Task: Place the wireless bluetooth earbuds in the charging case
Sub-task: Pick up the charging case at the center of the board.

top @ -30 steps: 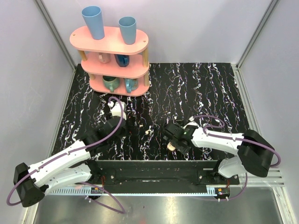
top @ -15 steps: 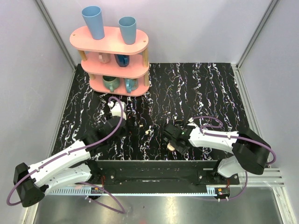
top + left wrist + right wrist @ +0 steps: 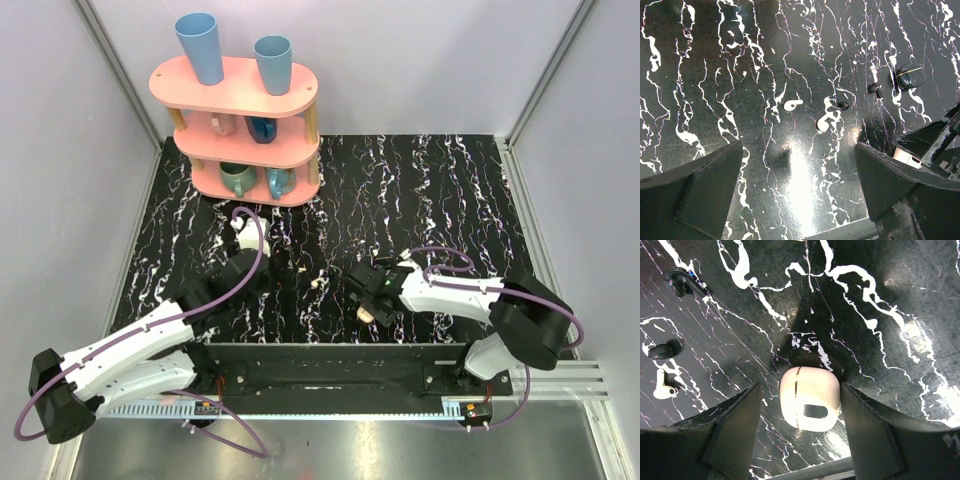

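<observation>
A cream-white charging case [image 3: 810, 400], shut, with a dark oval mark, lies on the black marble table between the fingers of my right gripper [image 3: 800, 387]. The right finger is at the case's side and a gap remains on the left, so the gripper is open around it. From above, the case [image 3: 367, 314] peeks out under that gripper. Two cream-white earbuds [image 3: 792, 104] [image 3: 824, 123] lie loose on the table ahead of my left gripper [image 3: 800, 185], which is wide open and holds nothing. One earbud [image 3: 662, 388] also shows at the left of the right wrist view.
A black rounded case [image 3: 910, 76] and two small black buds [image 3: 842, 105] [image 3: 874, 88] lie near the white ones. A pink shelf [image 3: 245, 120] with cups and mugs stands at the back left. The table's near edge runs just behind both grippers.
My right gripper has shifted a little to the left over the case and its fingers have drawn closer together. The left arm has not moved.
</observation>
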Controlling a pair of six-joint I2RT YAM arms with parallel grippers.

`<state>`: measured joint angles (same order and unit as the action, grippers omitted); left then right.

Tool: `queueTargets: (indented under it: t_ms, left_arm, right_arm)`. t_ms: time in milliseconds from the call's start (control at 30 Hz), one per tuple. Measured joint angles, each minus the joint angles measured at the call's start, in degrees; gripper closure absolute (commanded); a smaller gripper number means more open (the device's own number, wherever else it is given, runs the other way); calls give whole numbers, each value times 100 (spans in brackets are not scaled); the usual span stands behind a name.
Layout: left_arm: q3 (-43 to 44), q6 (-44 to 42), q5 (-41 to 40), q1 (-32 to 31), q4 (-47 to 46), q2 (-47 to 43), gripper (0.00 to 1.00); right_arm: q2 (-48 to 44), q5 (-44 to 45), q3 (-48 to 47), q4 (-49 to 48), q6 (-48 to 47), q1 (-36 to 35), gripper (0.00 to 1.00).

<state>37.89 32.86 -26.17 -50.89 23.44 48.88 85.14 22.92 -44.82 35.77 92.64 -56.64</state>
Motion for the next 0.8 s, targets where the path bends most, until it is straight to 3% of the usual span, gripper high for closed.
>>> queueTargets:
  t_ms: [567, 800]
  left_arm:
    - [0, 2, -125, 0, 7, -131, 1]
    - [0, -2, -105, 0, -2, -127, 1]
  right_arm:
    - [214, -9, -136, -61, -79, 4, 47]
    - [214, -2, -138, -61, -107, 4, 62]
